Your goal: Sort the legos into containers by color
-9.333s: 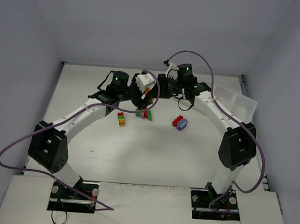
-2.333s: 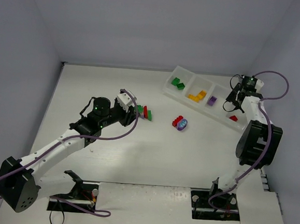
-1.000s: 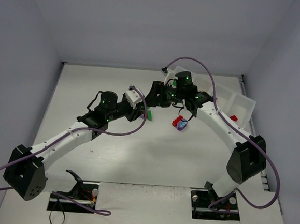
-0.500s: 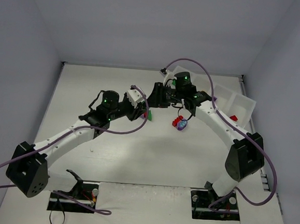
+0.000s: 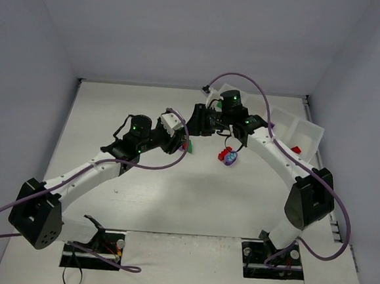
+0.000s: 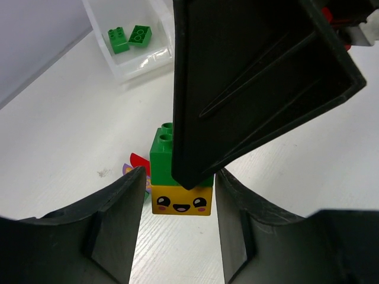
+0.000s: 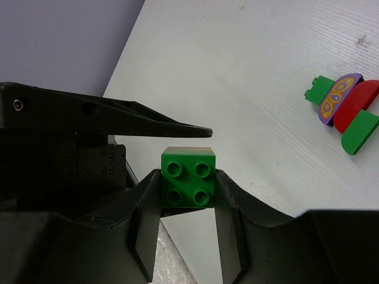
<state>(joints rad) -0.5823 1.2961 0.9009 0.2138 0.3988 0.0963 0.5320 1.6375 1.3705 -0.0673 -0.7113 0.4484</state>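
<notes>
Right gripper (image 7: 188,184) is pinched on a green 2x2 brick (image 7: 188,176), studs facing the camera. Another black finger (image 7: 118,120) pokes in just above it. Far right on the white table (image 7: 249,65) there's a huddle: purple oval piece (image 7: 337,96), red curved piece (image 7: 357,102), green curved piece (image 7: 359,134).

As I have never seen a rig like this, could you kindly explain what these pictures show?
These are two robot arms, left and right, bolted to a white table, each ending in a black two-finger gripper. One picture looks down from above and behind; the other two come from a camera on each wrist. The right gripper pinches a green plastic brick stacked on a yellow plastic brick with a smiling face. The left gripper straddles that yellow brick; whether it squeezes I cannot tell. Green, red and purple pieces lie loose on the table. A long translucent white plastic tray holds two green bricks in one compartment.
</notes>
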